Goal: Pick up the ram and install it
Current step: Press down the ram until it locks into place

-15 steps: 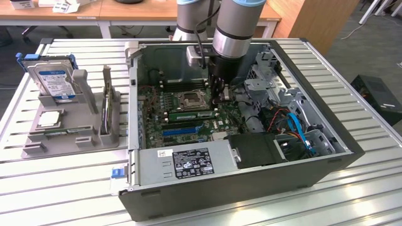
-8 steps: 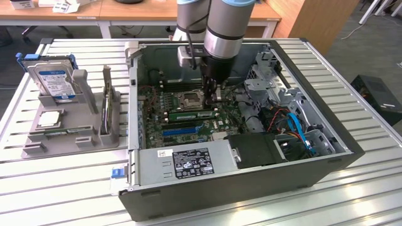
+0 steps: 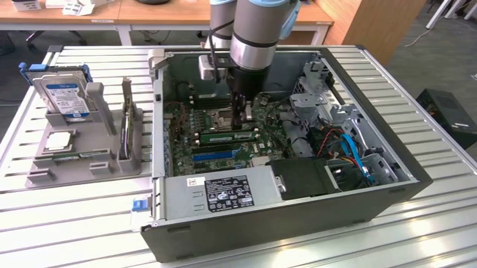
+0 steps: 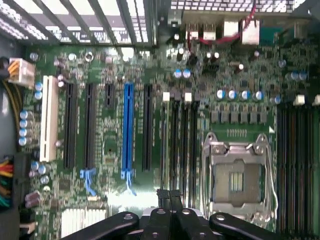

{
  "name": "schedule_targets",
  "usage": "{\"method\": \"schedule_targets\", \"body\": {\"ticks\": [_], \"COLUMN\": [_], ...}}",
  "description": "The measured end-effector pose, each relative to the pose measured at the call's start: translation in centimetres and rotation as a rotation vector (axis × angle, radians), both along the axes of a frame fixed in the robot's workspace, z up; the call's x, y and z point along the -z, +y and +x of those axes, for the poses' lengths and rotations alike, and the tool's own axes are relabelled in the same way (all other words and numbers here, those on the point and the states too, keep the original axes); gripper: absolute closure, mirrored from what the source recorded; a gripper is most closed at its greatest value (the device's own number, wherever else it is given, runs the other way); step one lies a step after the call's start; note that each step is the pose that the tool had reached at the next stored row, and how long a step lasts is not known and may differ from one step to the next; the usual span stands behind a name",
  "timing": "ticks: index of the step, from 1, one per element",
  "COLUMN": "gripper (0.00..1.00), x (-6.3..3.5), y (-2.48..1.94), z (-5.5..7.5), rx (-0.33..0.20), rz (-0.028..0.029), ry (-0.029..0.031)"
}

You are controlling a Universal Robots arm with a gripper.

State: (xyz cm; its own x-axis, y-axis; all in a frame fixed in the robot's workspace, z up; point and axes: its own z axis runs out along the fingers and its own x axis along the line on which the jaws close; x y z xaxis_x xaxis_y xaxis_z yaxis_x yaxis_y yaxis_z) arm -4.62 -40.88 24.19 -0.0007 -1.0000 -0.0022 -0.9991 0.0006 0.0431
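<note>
**A:** Closest to us in the wrist view is the pincer (image 4: 170, 196). Its two dark fingers are pressed together with no gap between them, so we call it closed.

**B:** Agreed. In the exterior view the pincer (image 3: 240, 127) hangs straight down inside the computer case (image 3: 261, 223), with its tips at the upper edge of the ram (image 3: 223, 136). We cannot tell whether they pinch that edge or only bear on it.

**A:** And the ram itself?

**B:** It stands on edge on the motherboard, in line with the black memory slots (image 4: 180, 145). On its far side is the CPU socket (image 3: 222, 117), and on its near side the blue slot (image 3: 216, 154).

**A:** So we judge the pick-up is done and the seating is in hand.

**B:** That is our reading. We think the next move calls for the stick to stay square over its slot, with an even, straight push, since a tilt could jam one end.

**A:** Further out?

**B:** The case sits on the slatted desk (image 3: 75, 223). Towards the exterior view's left there is a grey tray (image 3: 44, 173) holding a hard drive (image 3: 63, 97), well apart from the pincer.
</note>
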Motion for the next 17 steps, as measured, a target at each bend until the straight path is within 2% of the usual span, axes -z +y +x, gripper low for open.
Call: {"method": "schedule_targets", "body": {"ticks": [9,17], "gripper": [0.89,0.89], "x": [0.01,0.01], "y": [0.0,0.0], "z": [-2.2,-3.4], "rx": [0.0,0.0], "rz": [0.0,0.0], "ry": [0.0,0.0]}}
